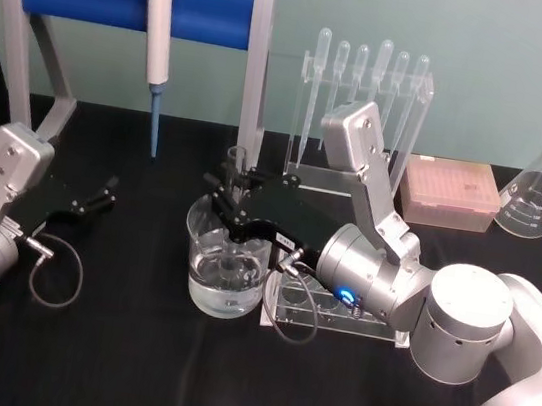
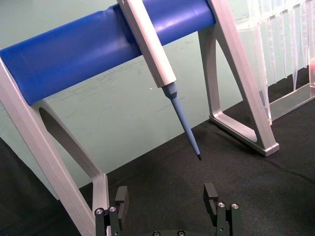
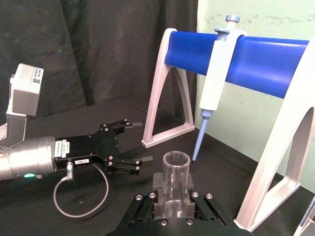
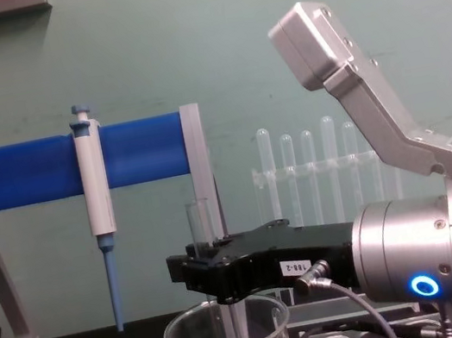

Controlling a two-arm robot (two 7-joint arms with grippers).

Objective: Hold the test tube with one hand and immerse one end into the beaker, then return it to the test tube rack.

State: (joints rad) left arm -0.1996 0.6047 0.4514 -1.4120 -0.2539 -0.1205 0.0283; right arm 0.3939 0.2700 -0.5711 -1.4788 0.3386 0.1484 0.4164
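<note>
The right gripper (image 1: 235, 190) has its black fingers pinched on the test tube (image 4: 200, 226) about mid-length. It holds the tube upright over the beaker (image 1: 198, 274), the flared rim standing above the fingers and the rounded end below the beaker's rim. I cannot tell whether that end reaches the clear liquid that appears to sit in the beaker. The main risk is the grip itself. Smooth glass held between flat pads can slide down if the squeeze is light, dropping the tube onto the beaker floor, and too hard a squeeze may crack it. Lowering too far would knock the rounded end on the bottom. Moving sideways before the tube clears the rim would press it against the wall and could tip the beaker or tilt the tube in the fingers. The test tube rack (image 1: 360, 325) lies just beside the beaker, under the right wrist. The return is therefore a tight move, and the cable looping from the wrist hangs over the rack and might snag it. A tilted or wet tube may also miss its hole. The left gripper (image 2: 166, 196) sits low over the table well to the left with its fingers spread, holding nothing and clear of all this.
</note>
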